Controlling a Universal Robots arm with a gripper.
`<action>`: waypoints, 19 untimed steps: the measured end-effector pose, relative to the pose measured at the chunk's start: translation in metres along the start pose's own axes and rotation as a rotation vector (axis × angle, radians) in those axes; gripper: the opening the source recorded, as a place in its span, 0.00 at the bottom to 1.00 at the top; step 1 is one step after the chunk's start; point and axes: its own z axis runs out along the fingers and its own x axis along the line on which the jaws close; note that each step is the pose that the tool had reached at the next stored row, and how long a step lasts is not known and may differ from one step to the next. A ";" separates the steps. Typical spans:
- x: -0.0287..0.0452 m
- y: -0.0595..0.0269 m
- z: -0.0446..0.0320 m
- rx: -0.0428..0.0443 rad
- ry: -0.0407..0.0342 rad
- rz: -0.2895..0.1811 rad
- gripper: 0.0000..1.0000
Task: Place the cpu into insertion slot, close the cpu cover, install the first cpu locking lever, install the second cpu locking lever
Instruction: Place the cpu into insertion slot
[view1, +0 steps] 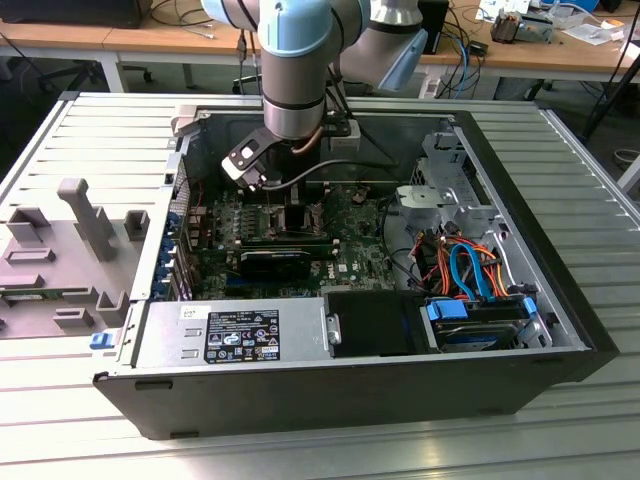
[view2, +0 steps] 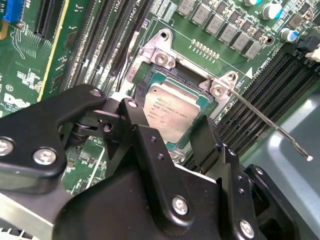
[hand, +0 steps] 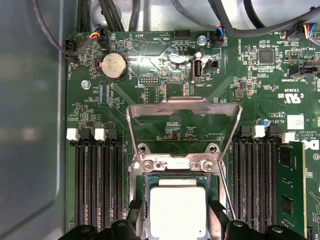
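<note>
Gripper (hand: 176, 208) part open over cpu (hand: 177, 214) seated in insertion slot (hand: 175, 176).
Raised cpu cover (hand: 182, 106); exterior view: drive cage (view1: 440, 190) at gripper's 3 o'clock.

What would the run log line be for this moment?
cpu: lying in insertion slot | cpu cover: open, swung back | locking lever: unlatched | gripper: down at the cpu

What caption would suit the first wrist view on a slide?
The gripper hangs over the cpu lying in the insertion slot, with the cpu cover flipped open.
</note>
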 end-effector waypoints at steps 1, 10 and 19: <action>-0.0009 -0.0001 0.0001 -0.0001 -0.0011 0.000 0.62; -0.0006 0.0005 -0.0121 -0.0011 -0.0090 0.002 0.53; 0.0018 0.0132 -0.0142 0.0332 -0.0108 0.002 0.11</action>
